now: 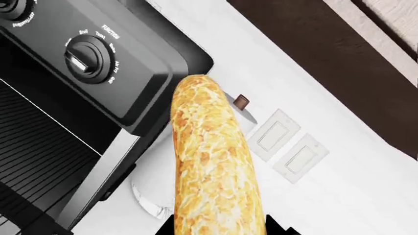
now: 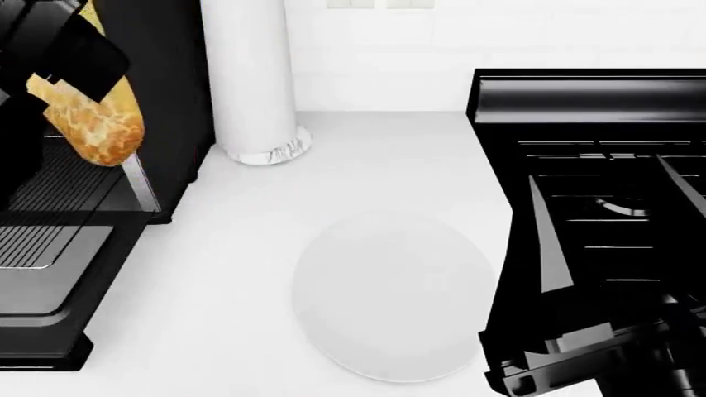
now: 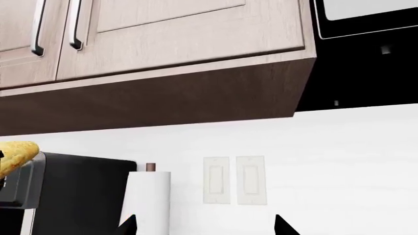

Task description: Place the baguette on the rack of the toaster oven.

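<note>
Upper left of the head view: the left gripper (image 2: 55,62) has its jaws clamped on the baguette (image 2: 102,124), held lengthwise above the toaster oven (image 2: 165,99) and its open door — likely lined up to slide onto the rack (image 2: 66,186). Dial lettering reads "FUNCTION", "Broil", "Toast". The right gripper (image 3: 202,226) stands parted, holding nothing.

Open cavity of the toaster oven (image 2: 165,99) unblocked above the rack (image 2: 50,194); paper towel roll (image 2: 251,78) just right of it; white plate on the counter (image 2: 221,273) in front.
</note>
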Motion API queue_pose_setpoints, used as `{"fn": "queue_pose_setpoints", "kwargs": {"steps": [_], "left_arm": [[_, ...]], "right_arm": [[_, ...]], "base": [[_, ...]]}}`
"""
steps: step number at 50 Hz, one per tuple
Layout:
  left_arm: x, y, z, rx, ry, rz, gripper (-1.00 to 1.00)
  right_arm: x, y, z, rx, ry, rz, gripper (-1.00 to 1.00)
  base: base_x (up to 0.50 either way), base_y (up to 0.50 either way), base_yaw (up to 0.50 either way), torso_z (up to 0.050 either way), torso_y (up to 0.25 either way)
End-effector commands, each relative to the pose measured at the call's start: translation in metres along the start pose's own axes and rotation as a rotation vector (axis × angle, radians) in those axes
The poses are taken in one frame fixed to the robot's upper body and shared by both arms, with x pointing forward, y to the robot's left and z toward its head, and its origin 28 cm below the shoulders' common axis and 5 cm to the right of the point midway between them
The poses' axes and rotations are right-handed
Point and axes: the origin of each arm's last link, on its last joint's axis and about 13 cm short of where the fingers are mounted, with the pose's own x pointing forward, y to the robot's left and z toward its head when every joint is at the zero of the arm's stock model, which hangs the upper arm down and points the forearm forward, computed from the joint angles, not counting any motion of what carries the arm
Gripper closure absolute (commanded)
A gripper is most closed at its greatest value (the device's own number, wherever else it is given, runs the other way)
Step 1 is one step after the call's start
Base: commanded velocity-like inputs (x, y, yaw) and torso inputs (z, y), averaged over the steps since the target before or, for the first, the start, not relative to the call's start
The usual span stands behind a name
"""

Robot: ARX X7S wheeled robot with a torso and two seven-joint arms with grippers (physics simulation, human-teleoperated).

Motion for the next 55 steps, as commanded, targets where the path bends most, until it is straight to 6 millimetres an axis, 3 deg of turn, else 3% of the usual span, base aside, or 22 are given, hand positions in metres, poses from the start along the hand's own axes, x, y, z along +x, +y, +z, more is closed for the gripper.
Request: {"fn": "queue_pose_setpoints", "kwargs": {"steps": [1,25,55], "left_arm": [[0.003,0.002,0.028,-0.128,-0.087,0.049,1.0],[0.009,0.005,0.066,-0.321,-0.191,0.118,1.0],[0.03,0.012,0.08,-0.5,-0.258,0.23,1.0]], "right_arm": [[0.001,0.001,-0.001,0.001,0.006,0.005,-1.0],[0.004,0.002,-0.003,0.004,0.012,0.017,-1.0],[0.004,0.003,-0.006,0.004,0.023,0.019,-1.0]], "base": [[0.0,0.0,0.0,0.0,0.0],[0.0,0.0,0.0,0.0,0.0],[0.0,0.0,0.0,0.0,0.0]]}}
